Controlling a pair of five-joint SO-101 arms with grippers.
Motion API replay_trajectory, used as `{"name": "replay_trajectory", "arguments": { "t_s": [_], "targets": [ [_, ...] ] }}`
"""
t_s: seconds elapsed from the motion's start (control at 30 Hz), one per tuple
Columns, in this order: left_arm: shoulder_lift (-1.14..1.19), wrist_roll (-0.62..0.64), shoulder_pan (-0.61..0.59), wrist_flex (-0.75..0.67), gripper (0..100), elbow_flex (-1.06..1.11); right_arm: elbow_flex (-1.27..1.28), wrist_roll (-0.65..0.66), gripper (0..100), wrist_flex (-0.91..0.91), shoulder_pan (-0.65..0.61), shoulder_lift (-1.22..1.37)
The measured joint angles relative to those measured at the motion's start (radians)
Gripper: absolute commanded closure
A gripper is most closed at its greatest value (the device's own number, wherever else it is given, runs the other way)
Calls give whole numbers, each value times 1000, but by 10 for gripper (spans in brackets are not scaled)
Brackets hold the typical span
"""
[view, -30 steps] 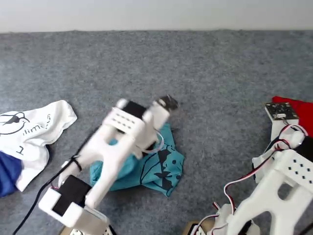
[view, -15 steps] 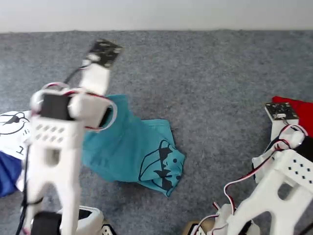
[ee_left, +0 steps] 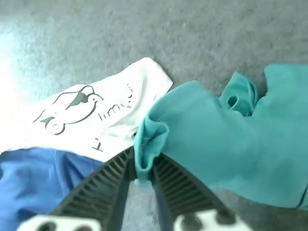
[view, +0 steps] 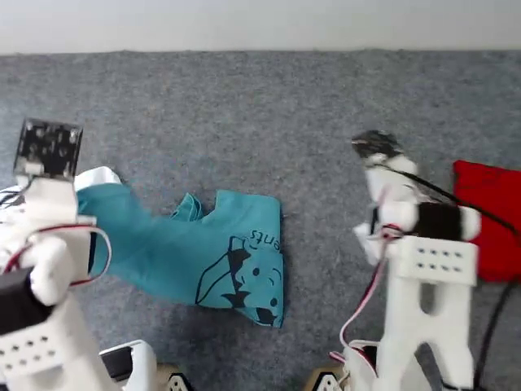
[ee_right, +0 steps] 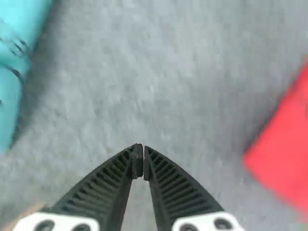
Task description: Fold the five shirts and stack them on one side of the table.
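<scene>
Our left tool (ee_left: 143,161) is clamped on a bunched edge of the teal shirt (view: 212,261), which lies stretched out and unfolded on the grey worktop (view: 269,106). Our right tool (ee_right: 138,161) is closed on nothing, above bare worktop. We judge the task to be at an early stage: a white shirt (ee_left: 91,113) and a blue shirt (ee_left: 33,178) lie rumpled at the left edge, and a red shirt (view: 488,220) sits at the right edge. Open room lies between teal and red, and along the far side.

Left end effector (ee_left: 143,161) pinching teal shirt (ee_left: 216,139), right end effector (ee_right: 140,156) closed.
</scene>
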Motion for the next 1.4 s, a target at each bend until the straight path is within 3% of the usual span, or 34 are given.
{"name": "replay_trajectory", "arguments": {
  "t_s": [0.3, 0.47, 0.7, 1.07, 1.4],
  "targets": [
    [-173, -74, -130, -69, 985, 311, -9, -12, 990, -307, -259, 293],
    [-235, -74, -173, -158, 985, 466, -187, -112, 940, -347, -333, 539],
    [-279, -74, -176, -204, 985, 585, -663, -236, 796, -140, -437, 956],
    [-288, -74, -175, -209, 985, 589, -1438, -276, 794, 123, -557, 1524],
    [-288, -74, -175, -209, 985, 589, -1873, -278, 796, 236, -641, 1806]
  ]
}}
